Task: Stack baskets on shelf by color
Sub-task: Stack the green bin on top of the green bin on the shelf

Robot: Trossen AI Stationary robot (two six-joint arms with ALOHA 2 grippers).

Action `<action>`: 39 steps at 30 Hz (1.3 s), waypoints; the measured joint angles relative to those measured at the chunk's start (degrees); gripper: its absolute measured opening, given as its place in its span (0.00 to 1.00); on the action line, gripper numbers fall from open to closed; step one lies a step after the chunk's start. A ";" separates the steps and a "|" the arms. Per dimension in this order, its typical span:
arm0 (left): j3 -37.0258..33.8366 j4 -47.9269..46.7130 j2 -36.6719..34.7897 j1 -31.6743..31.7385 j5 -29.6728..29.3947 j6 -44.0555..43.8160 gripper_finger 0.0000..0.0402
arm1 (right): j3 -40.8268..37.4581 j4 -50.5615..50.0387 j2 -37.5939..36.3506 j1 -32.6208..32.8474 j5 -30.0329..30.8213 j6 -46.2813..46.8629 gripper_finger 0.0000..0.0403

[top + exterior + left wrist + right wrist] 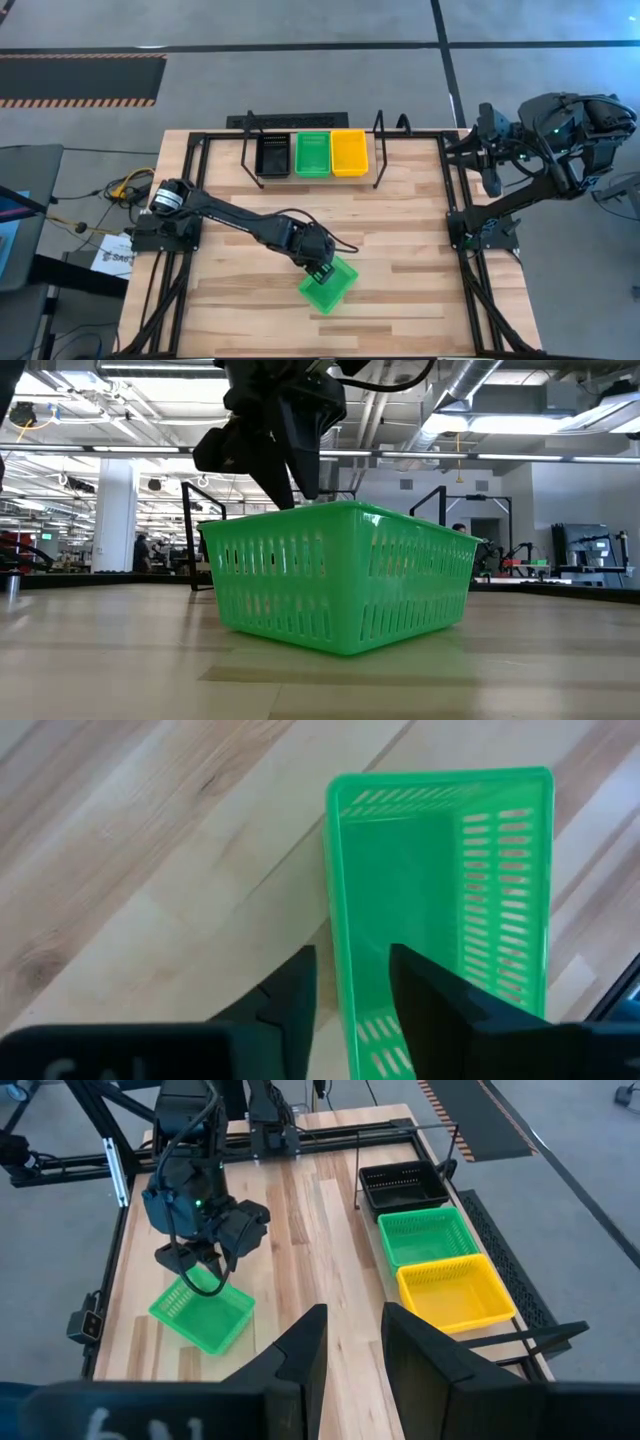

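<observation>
A green basket (pixel 331 288) stands on its bottom on the tabletop near the front edge, turned askew. My left gripper (pixel 352 960) points steeply down over the middle of one long wall of it, open. One finger (pixel 295 990) stands outside a long wall (pixel 335 910) and the other finger (pixel 425 990) inside the basket, with a gap between them wider than the wall. On the shelf (pixel 312 180) at the far edge sit a black basket (pixel 272 155), a green basket (pixel 312 154) and a yellow basket (pixel 349 152) side by side. My right gripper (pixel 355 1320) waits high off the table's right side, open.
The shelf's black wire uprights (pixel 380 150) rise at both ends of the basket row. Bare wood (pixel 400 230) lies between the shelf and the loose basket. The table's black frame rails (pixel 455 200) run along the left and right sides.
</observation>
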 joint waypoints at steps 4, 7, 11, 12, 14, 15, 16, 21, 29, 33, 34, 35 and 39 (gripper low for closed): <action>-0.01 -0.09 0.81 -0.13 0.07 -0.64 0.33 | 0.00 0.01 0.00 0.00 -0.01 -0.25 0.29; 0.02 1.15 2.65 -0.27 0.37 -1.05 0.36 | 0.00 0.02 0.00 0.00 -0.02 -0.26 0.29; -0.09 3.11 4.79 -0.29 3.41 -1.17 0.38 | 0.00 0.01 -0.02 0.00 -0.44 -0.26 0.29; -0.12 2.80 4.87 -0.30 3.52 -1.52 0.39 | 0.00 -0.02 -0.02 0.00 -0.80 -0.26 0.29; -0.17 4.33 5.28 -0.18 3.41 -2.25 0.39 | 0.00 0.02 -0.08 0.00 -1.30 -0.25 0.29; -0.15 5.19 5.64 -0.18 3.41 -2.56 0.39 | 0.00 0.00 -0.08 0.00 -1.35 -0.25 0.29; -0.17 4.38 5.79 -0.14 3.35 -2.60 0.39 | 0.00 -0.02 -0.02 0.02 -1.47 -0.26 0.29; -0.33 3.94 8.00 -0.07 4.78 -2.90 0.39 | 0.00 0.00 -0.04 0.02 -1.49 -0.24 0.29; -0.26 4.86 9.87 0.49 7.73 -4.41 0.28 | 0.00 0.01 -0.02 0.02 -1.53 -0.22 0.29; 1.86 4.32 8.83 1.55 7.46 -1.18 0.04 | 0.00 0.00 0.02 0.00 -1.62 -0.21 0.29; 2.89 3.15 8.44 1.81 7.32 -0.73 0.03 | 0.00 0.02 0.02 0.00 -1.62 -0.21 0.29; 4.57 3.39 8.40 2.24 6.63 -0.06 0.02 | 0.00 0.01 0.05 0.00 -1.62 -0.21 0.29; 13.70 -5.01 7.21 3.70 -1.14 2.79 0.00 | 0.00 0.00 0.17 0.00 -1.61 -0.13 0.29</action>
